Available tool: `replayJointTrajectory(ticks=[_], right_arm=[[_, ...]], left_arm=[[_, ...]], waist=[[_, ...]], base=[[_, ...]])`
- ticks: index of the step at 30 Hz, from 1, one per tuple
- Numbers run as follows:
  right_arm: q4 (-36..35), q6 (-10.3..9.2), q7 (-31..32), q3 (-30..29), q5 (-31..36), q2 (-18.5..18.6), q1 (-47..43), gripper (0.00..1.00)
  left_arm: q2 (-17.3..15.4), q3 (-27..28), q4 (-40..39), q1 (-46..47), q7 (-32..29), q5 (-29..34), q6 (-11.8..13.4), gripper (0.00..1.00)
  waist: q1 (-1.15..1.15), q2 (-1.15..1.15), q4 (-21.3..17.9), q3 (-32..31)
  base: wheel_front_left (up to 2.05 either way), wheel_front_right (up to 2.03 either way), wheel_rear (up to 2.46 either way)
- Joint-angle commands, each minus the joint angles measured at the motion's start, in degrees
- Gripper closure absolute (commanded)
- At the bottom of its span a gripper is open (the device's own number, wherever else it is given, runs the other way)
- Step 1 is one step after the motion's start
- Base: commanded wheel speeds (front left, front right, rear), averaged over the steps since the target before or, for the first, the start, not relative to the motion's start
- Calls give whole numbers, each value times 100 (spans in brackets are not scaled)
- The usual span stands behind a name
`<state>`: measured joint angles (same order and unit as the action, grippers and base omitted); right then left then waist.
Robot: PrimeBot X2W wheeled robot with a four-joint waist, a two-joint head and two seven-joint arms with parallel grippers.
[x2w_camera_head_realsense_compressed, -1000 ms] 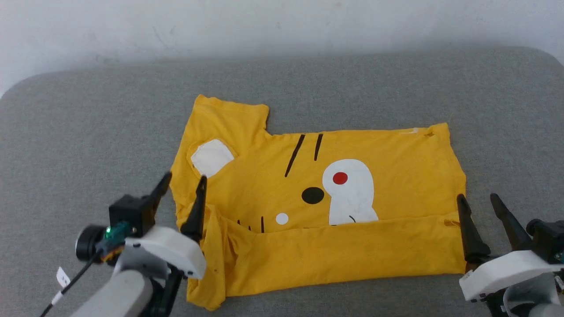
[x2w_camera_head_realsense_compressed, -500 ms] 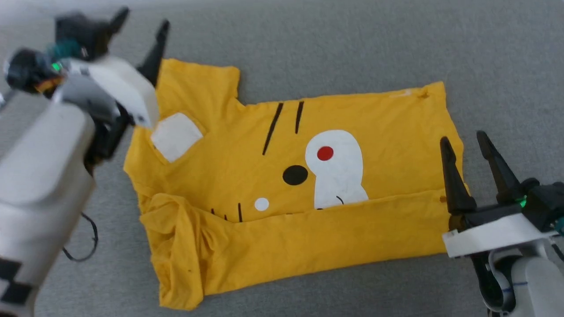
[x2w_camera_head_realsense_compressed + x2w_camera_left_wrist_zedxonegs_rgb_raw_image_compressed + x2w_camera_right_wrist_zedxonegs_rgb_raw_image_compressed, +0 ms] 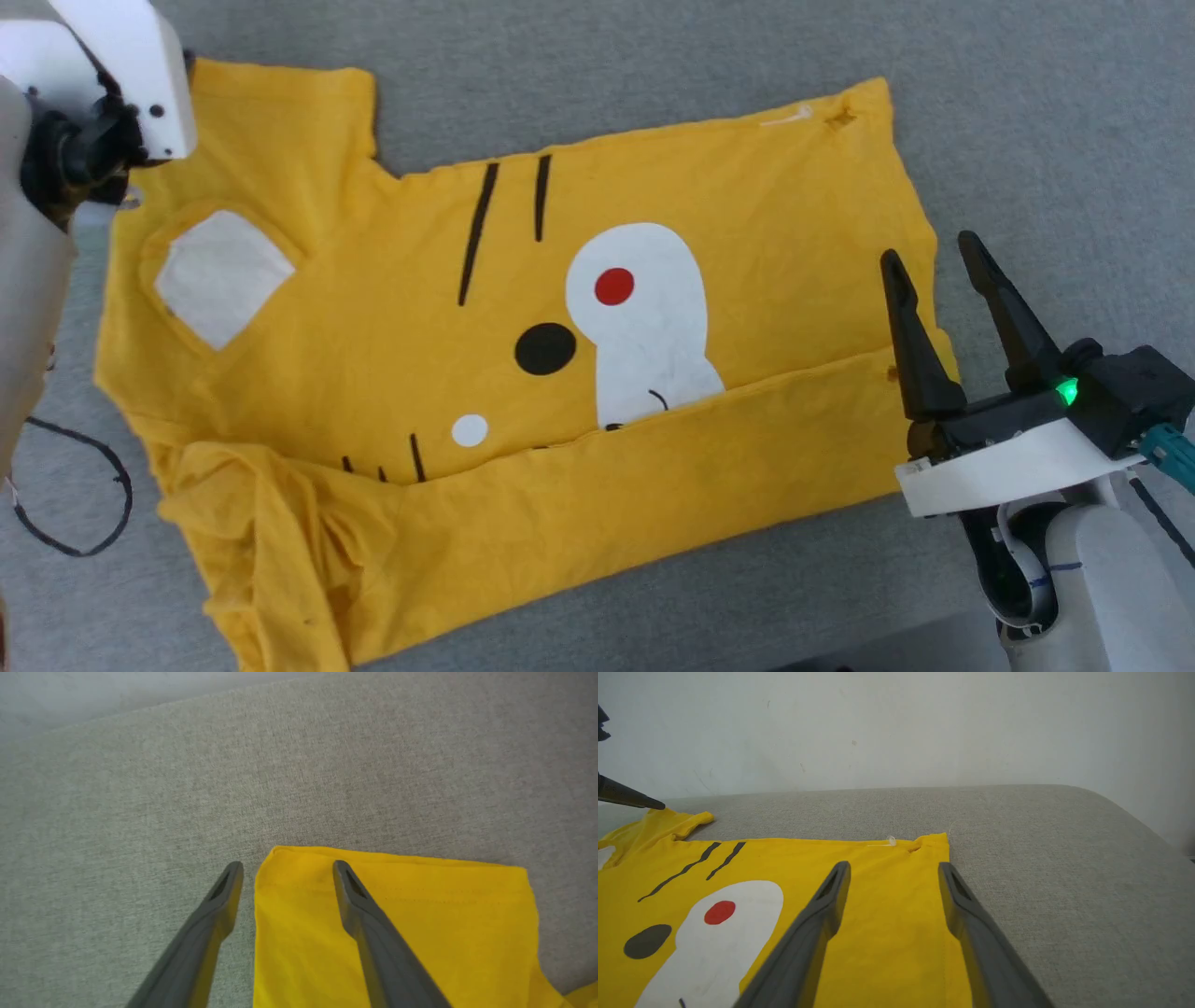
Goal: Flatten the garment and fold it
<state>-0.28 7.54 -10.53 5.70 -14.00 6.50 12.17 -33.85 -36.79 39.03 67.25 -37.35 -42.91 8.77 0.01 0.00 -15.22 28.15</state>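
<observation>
The garment (image 3: 392, 308), a yellow T-shirt with a cartoon face, lies spread on the grey surface. Its near edge is folded up over the print, and its near left part is rumpled. My right gripper (image 3: 927, 248) stands open at the shirt's right edge, one finger over the cloth and one beside it. In the right wrist view that gripper (image 3: 894, 865) points along the edge of the garment (image 3: 784, 858). My left gripper (image 3: 287, 864) is open, straddling the far left sleeve corner of the garment (image 3: 420, 914). The left wrist housing (image 3: 121, 56) shows at the upper left.
The grey padded surface (image 3: 653, 56) carries the shirt, with a white wall (image 3: 896, 728) behind it. A black cable loop (image 3: 84, 509) hangs at the left. The surface's rounded right end (image 3: 1134, 812) lies well beyond my right gripper. A small hole (image 3: 840, 119) marks the shirt's far right corner.
The head camera has tilted down and closer. My left gripper has travelled from the near left sleeve to the far left sleeve corner. The right gripper has edged forward along the shirt's right edge.
</observation>
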Motion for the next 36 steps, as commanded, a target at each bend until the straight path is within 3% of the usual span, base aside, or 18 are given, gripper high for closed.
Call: replayJointTrajectory(ticks=[1,6,7,9,15,19,30,36], right_arm=[[31,-5,-44,2,-45,-23,86,0],[144,-5,-89,31,-108,-45,106,0],[162,-5,-91,35,-110,-46,117,0],[189,-5,-65,63,-112,-30,177,0],[148,-5,87,115,-99,231,731,0],[352,-5,536,27,-30,402,1477,0],[2380,-5,3688,-381,-117,354,3492,0],[3157,-5,4843,-589,-94,303,4034,0]], left_arm=[[-48,-27,2,4,-111,-14,66,0],[-219,-24,-175,-212,-766,-163,380,0],[-258,-38,-224,-269,-890,-182,435,11],[-338,-58,-372,-355,-1036,-198,500,100],[-442,-75,-892,-555,-1142,-281,495,100],[-430,-62,-1156,-616,-1007,-296,478,100],[-246,-117,-1416,-543,-681,-263,329,100],[-150,-139,-1400,-490,-560,-271,252,100]], waist=[[-1,0,-234,230],[-1,0,-283,271],[-1,0,-287,274],[-1,0,-289,281],[-1,0,-178,263],[-1,0,-71,233],[-1,0,235,351],[-1,0,351,422]], base=[[0,0,0],[0,0,0],[0,0,0],[0,0,0],[0,0,0],[0,0,0],[0,0,0],[0,0,0]])
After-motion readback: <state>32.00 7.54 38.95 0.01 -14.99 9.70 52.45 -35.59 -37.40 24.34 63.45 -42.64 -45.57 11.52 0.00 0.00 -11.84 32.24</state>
